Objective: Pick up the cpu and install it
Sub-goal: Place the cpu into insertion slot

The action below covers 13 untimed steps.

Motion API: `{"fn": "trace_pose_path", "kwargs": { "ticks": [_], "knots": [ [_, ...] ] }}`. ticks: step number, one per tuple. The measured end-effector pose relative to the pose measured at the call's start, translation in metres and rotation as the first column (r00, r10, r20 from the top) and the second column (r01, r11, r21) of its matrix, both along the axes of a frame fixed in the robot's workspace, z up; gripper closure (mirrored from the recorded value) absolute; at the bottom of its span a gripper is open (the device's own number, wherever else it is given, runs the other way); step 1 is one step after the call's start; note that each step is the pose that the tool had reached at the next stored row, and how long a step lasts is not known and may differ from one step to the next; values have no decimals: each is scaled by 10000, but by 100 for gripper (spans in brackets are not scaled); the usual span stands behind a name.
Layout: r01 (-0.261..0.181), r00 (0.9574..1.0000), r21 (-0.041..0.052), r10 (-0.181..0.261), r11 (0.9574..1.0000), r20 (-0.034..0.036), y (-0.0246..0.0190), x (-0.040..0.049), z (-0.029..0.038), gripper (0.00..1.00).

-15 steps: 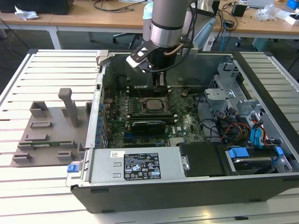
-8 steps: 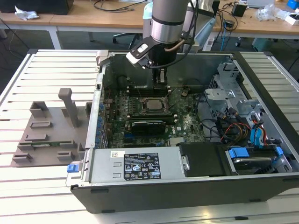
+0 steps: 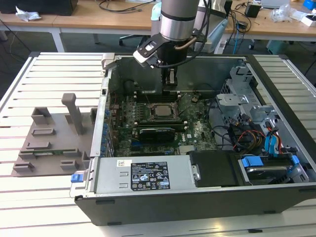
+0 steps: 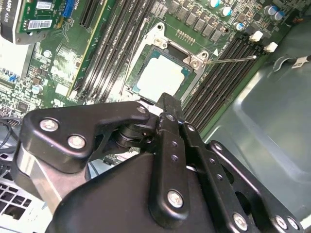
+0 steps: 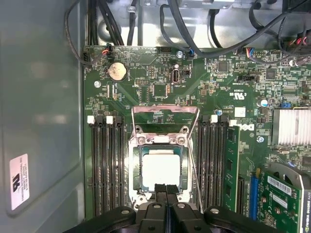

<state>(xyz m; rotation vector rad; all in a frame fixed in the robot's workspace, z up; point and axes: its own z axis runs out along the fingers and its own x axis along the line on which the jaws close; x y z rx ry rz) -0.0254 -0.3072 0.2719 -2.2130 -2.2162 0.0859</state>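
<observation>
Surface: pale slatted table (image 3: 49, 74), with wooden desks (image 3: 74, 22) behind it.
On table: open computer case (image 3: 197, 202) lying on its side; a grey fixture tray (image 3: 49, 143) sits beside it on the exterior view's left.
Board: green motherboard (image 5: 146, 82) on the case floor, with rows of black memory slots (image 5: 104, 165) on both sides of the socket (image 5: 137, 167).
Cpu: the cpu (image 5: 161, 169) lies flat in the socket, silver top up and square to the frame. It also shows in the second wrist view (image 4: 160, 77) and the exterior view (image 3: 161, 111).
Retention: load plate (image 5: 165, 110) is folded back off the socket; the thin wire lever (image 5: 194, 165) stands free alongside.
My gripper: the gripper (image 5: 165, 187) hangs inside the case, directly over the socket.
Fingers: both fingers (image 5: 160, 190) are pressed together with nothing between them.
Contact: the tips overlap one edge of the cpu in both wrist views; I cannot tell whether they touch it.
</observation>
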Motion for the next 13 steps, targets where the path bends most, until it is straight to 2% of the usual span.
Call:
{"fn": "trace_pose_path", "kwargs": {
  "ticks": [13],
  "knots": [
    [0, 10000, 0, 0, 10000, 0, 0, 0, 167, 89]
  ]
}}
